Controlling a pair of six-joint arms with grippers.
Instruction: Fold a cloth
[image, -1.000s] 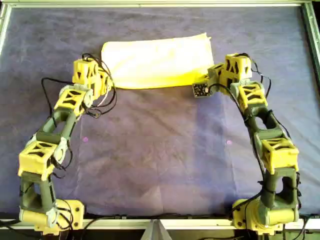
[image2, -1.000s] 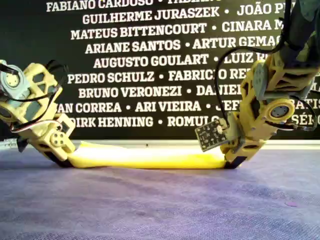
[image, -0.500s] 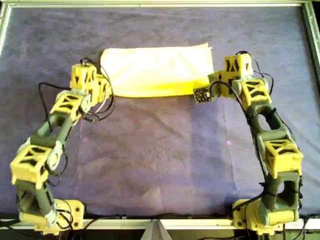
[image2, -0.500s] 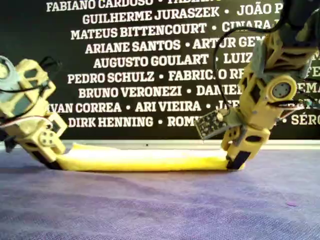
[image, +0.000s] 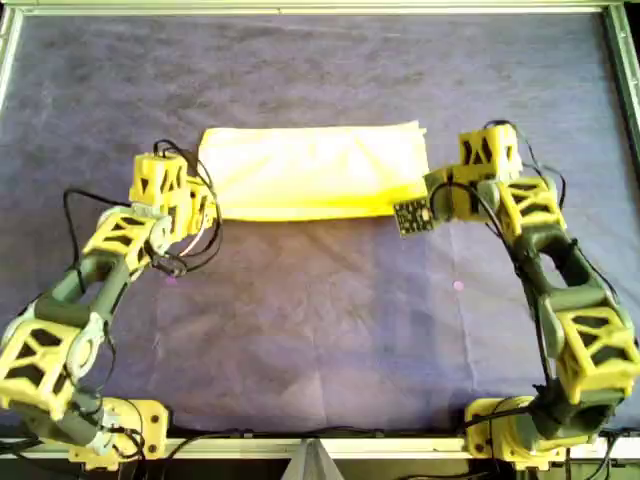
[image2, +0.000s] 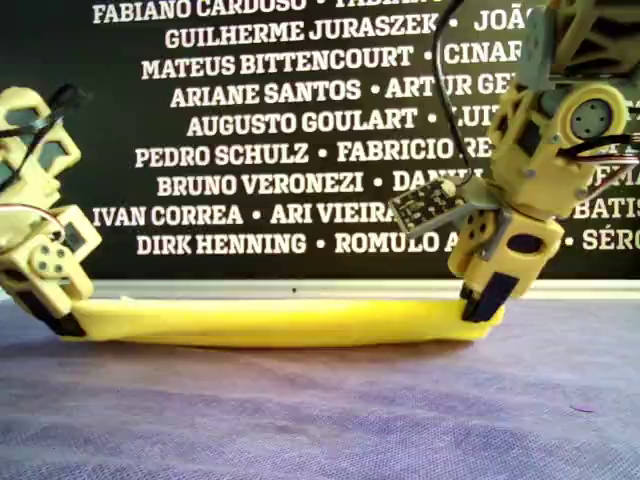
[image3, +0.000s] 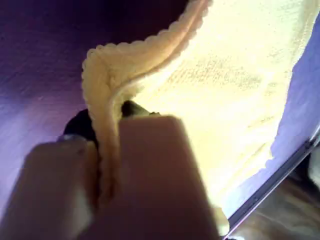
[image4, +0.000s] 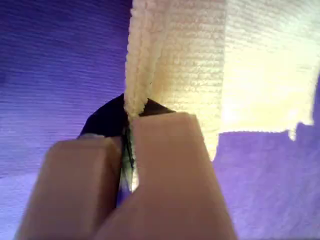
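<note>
Purple table sheet (image: 320, 320) bare on near side of cloth (image: 315, 170), between both arms, and on far side up to metal frame rail (image: 320, 8). Obstacles: cloth ends, each flanked by an arm; small circuit board (image: 411, 216) juts beside cloth corner.

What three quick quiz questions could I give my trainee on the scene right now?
1. True or false: the left hand is shut on an edge of the yellow cloth.
2. In the overhead view, the cloth lies as: A) a crumpled heap, B) a long flat band between the two hands, C) a rolled tube standing upright.
3. What does the cloth rest on?

Key
1. True; the right hand pinches an edge too.
2. B
3. The dark purple table sheet.
</note>
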